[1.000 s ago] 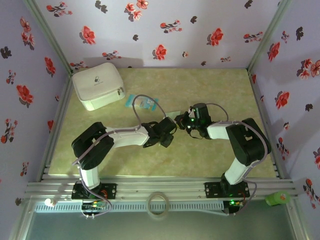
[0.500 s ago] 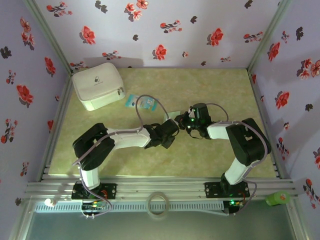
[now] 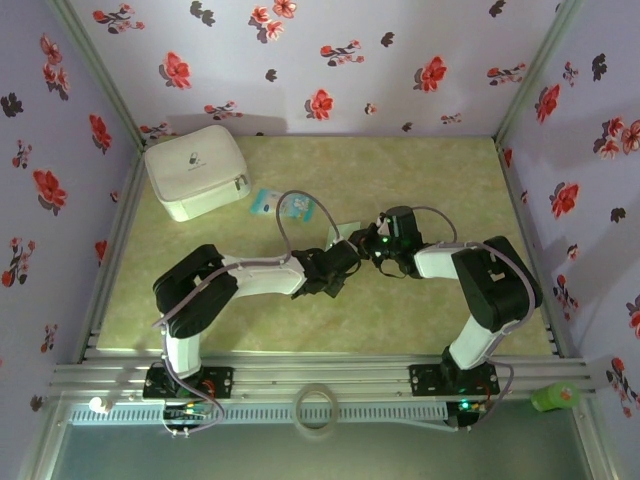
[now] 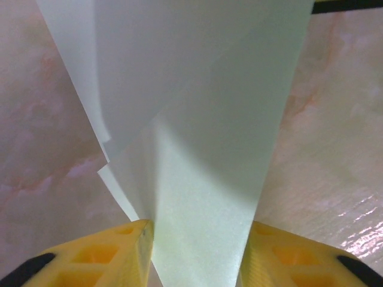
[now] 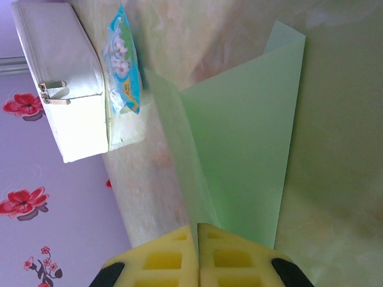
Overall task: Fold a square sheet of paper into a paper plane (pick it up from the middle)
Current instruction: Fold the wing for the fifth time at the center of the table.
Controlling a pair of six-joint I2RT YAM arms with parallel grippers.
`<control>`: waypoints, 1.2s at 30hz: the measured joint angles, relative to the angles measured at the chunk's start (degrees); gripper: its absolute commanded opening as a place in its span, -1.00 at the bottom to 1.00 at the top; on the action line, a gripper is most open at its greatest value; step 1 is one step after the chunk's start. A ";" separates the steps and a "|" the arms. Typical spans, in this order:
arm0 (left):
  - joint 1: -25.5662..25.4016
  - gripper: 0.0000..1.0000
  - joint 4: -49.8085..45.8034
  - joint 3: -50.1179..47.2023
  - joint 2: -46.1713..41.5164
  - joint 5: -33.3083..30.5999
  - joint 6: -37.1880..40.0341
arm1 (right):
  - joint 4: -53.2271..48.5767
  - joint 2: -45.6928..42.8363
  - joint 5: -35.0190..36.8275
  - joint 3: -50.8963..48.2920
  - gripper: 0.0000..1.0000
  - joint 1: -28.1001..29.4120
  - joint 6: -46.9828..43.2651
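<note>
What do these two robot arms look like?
Both the left arm and right arm have white links between bulky black joints, and each trails a looping grey cable. Their jaws are bright yellow plastic, moulded with hollow cells. A small green light glows near the right wrist.

- square sheet of paper (image 5: pixel 245 161): thin pale green paper, matt, smooth, creased;
- table (image 4: pixel 335 149): marble-patterned top, smooth, faintly glossy;
- white pouch (image 5: pixel 54 113): smooth shell with a soft sheen; metal-looking zip pull;
- packet (image 5: pixel 122 66): glossy plastic film;
- right gripper (image 5: pixel 196 239): matt yellow plastic with moulded hollows
</note>
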 measured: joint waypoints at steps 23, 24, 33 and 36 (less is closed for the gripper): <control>-0.15 -0.44 0.07 0.00 0.02 -1.84 2.97 | -6.05 -0.66 -0.07 0.46 -0.65 -1.29 -1.97; -0.15 -0.44 0.07 0.00 0.02 -1.97 3.21 | -6.29 -0.66 -0.09 0.63 -0.70 -1.36 -2.12; -0.37 -0.30 0.02 0.87 0.68 -3.39 5.11 | -7.32 -0.76 -0.50 1.88 -0.84 -1.46 -2.84; -0.37 -0.29 -0.02 1.38 1.18 -3.91 5.64 | -7.37 -0.76 -0.68 1.88 -0.85 -1.46 -2.84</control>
